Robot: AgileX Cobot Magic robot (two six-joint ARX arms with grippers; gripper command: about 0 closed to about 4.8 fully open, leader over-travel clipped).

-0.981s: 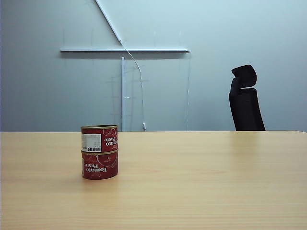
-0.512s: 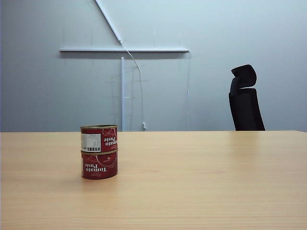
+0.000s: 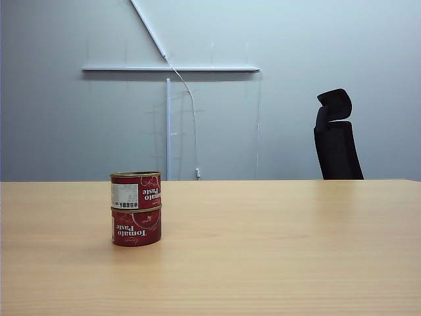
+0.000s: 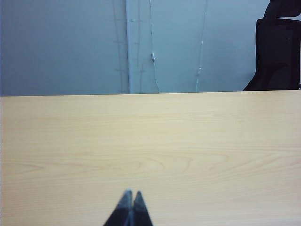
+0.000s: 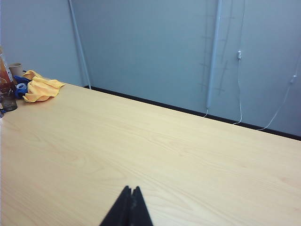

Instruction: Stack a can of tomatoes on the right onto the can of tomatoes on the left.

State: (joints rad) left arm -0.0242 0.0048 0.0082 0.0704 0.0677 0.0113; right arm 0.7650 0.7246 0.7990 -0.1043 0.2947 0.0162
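Observation:
In the exterior view two red tomato paste cans stand stacked on the left of the wooden table. The upper can carries a white label and sits squarely on the lower can. Neither gripper shows in the exterior view. My left gripper is shut, its tips together over bare tabletop, with no can in its view. My right gripper is also shut and holds nothing, above bare wood. The cans are out of both wrist views.
A black office chair stands behind the table's far right edge. In the right wrist view a yellow cloth, a cup and a few small items sit at a table corner. A grey wall with a white cable backs the table.

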